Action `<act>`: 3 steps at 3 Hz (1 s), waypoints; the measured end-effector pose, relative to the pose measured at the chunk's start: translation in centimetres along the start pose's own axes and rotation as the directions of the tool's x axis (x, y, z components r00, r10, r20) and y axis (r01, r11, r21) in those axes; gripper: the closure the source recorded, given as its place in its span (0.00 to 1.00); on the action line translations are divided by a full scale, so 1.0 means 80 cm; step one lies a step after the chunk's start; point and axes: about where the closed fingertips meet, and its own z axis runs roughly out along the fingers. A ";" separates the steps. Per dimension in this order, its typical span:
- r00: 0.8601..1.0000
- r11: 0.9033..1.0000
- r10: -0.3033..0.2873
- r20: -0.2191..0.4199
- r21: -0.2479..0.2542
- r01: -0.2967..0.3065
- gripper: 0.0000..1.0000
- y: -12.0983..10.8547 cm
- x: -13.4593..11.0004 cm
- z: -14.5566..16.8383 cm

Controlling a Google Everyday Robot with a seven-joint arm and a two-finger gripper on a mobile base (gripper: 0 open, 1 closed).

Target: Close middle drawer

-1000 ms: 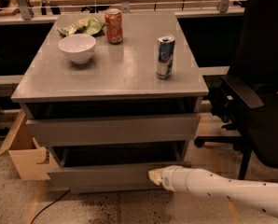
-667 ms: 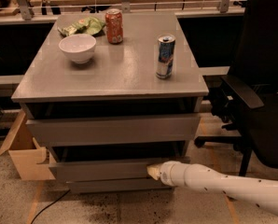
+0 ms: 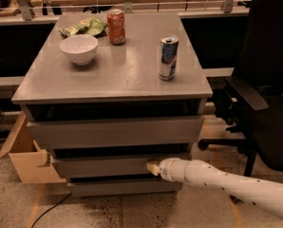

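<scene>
I have the gripper (image 3: 153, 167) touching the front of the middle drawer (image 3: 103, 166), toward its 3 o'clock end; I cannot tell how far it is open. The arm (image 3: 227, 182) reaches in from 4 o'clock. The drawer sits low in the grey cabinet (image 3: 113, 80), with a dark gap along its top edge. A cardboard box (image 3: 25, 160) crowds the cabinet at 9 o'clock and an office chair (image 3: 267, 94) at 3 o'clock. Bare floor (image 3: 108, 213) lies at 6 o'clock.

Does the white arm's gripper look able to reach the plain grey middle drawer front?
Probably yes: the gripper sits right at the grey middle drawer front, seemingly touching it, with nothing between them; the black office chair stands aside.
</scene>
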 end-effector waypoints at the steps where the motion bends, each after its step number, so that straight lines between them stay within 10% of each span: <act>1: 1.000 1.000 0.009 -0.015 -0.002 -0.009 1.00 -0.002 0.006 -0.003; 3: 0.980 0.993 0.109 -0.166 0.068 -0.099 1.00 -0.030 0.060 -0.056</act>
